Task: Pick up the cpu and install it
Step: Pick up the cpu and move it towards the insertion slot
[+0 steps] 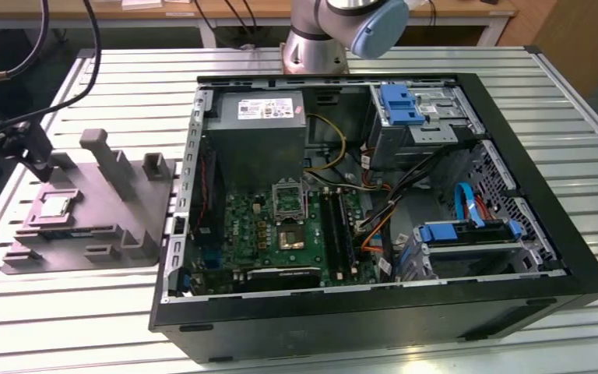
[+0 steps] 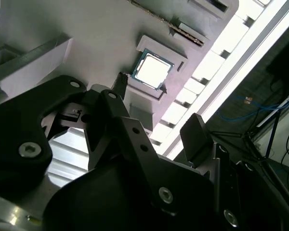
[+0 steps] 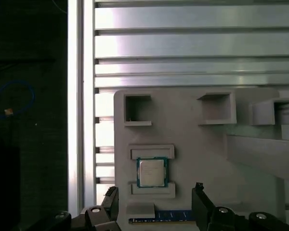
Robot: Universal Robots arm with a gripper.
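Notably, exterior view adds computer case (image 1: 382, 323) beside fixture (image 1: 133, 222) holding cpu (image 1: 52, 206).

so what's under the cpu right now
The cpu sits in a pocket of the grey fixture. The pocket floor beneath it is hidden by the chip itself.

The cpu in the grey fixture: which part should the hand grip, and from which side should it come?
Probably best straight down from above: the cpu lies flat, metal top up, in the fixture. Grip its two bare opposite edges, since raised lips guard the other two.
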